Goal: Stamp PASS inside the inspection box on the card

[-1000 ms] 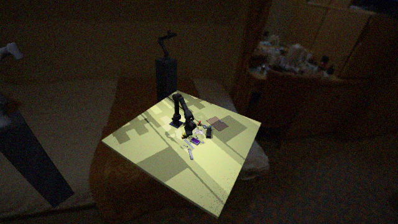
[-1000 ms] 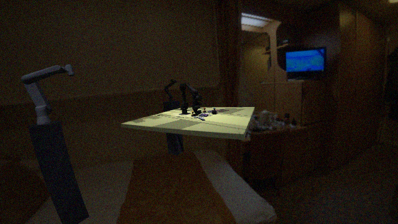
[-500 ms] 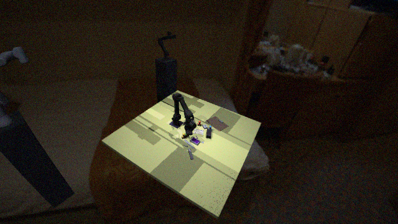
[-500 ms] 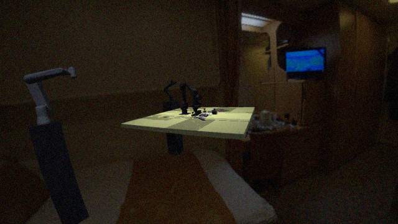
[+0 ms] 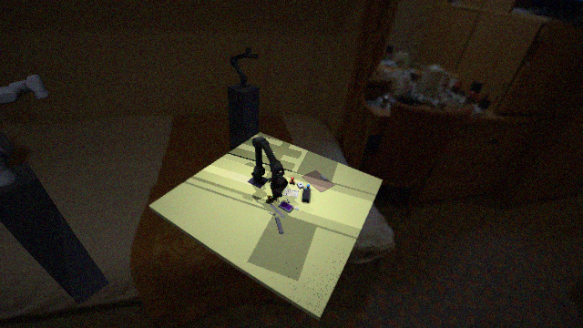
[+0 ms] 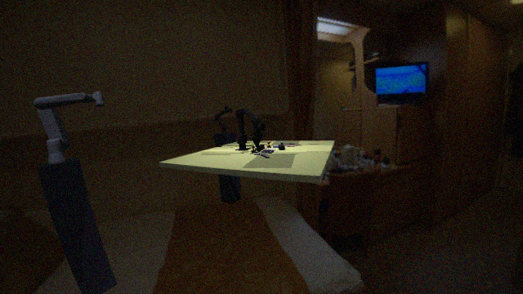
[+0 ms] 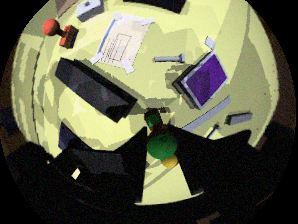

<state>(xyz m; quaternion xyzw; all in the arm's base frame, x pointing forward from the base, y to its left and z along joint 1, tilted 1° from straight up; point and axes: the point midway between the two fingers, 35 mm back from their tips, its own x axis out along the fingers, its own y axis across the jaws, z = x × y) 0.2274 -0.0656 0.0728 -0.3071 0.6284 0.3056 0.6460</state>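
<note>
My gripper (image 7: 157,128) (image 5: 272,199) is shut on the green-knobbed stamp (image 7: 161,146), low over the bench. The knob shows between the fingers in the wrist view; the stamp's lettering is hidden, and I cannot tell whether its base touches the bench. The purple ink pad (image 7: 206,81) (image 5: 286,207) lies ahead to the right in the wrist view, its purple face bare. The white card (image 7: 134,31) (image 5: 291,193) lies farther ahead, with small tabs at its corners and a printed box outline; any print inside is too blurred to tell.
A long dark block (image 7: 92,90) lies left of the gripper in the wrist view. A red-knobbed stamp (image 7: 50,27) (image 5: 292,180) stands beyond it. A bolt (image 7: 167,59) lies between card and pad. A grey strip (image 7: 207,114) and a yellow ball (image 7: 169,161) are near the gripper.
</note>
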